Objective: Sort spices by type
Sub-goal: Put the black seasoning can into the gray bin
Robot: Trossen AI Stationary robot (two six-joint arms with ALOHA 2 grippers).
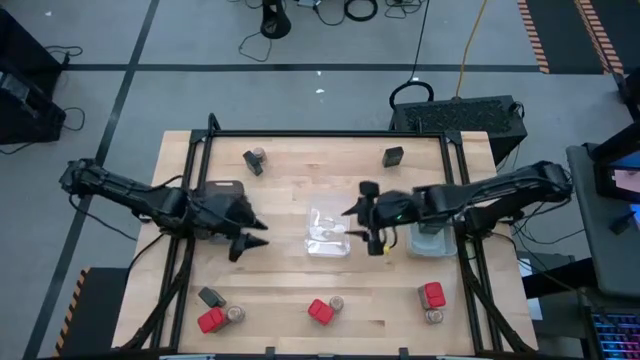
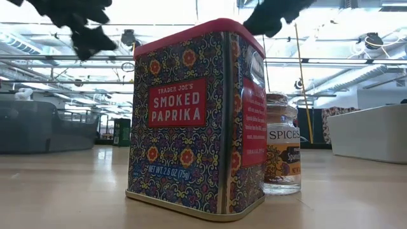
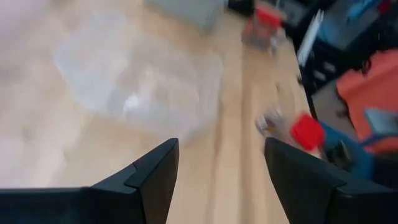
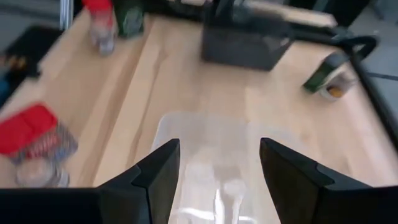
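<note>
Your left gripper (image 1: pixel 252 241) hangs above the bare wood of the table (image 1: pixel 300 190), left of the clear tray (image 1: pixel 328 233) in the middle. Its two fingers are spread apart and hold nothing; in the left wrist view you see the dark fingers (image 3: pixel 152 177) open, with the clear tray (image 3: pixel 140 78) ahead of them.

Your right gripper (image 1: pixel 364 215) is at the right edge of the same clear tray. Its fingers are also released and empty. In the right wrist view the fingers (image 4: pixel 158 171) stand wide, and the clear tray (image 4: pixel 211 155) lies just below and between them. A second tray, greyish (image 1: pixel 432 240), sits under the right arm, well to the right of the clear one.

The spices are not yet sorted, and both trays look empty as far as you can see. At the far edge of the table there is a black box with a jar (image 1: pixel 255 159) on the left and one black box (image 1: pixel 393 156) on the right. Along the near edge stand three groups: a black box, red box and jar (image 1: pixel 215 315) at the left, a red box with a jar (image 1: pixel 323 309) in the middle, and a red box with a jar (image 1: pixel 433 299) at the right.

In the low view the smoked paprika tin (image 2: pixel 194 121) stands upright, and a spice jar (image 2: pixel 283 152) stands just beside it.
</note>
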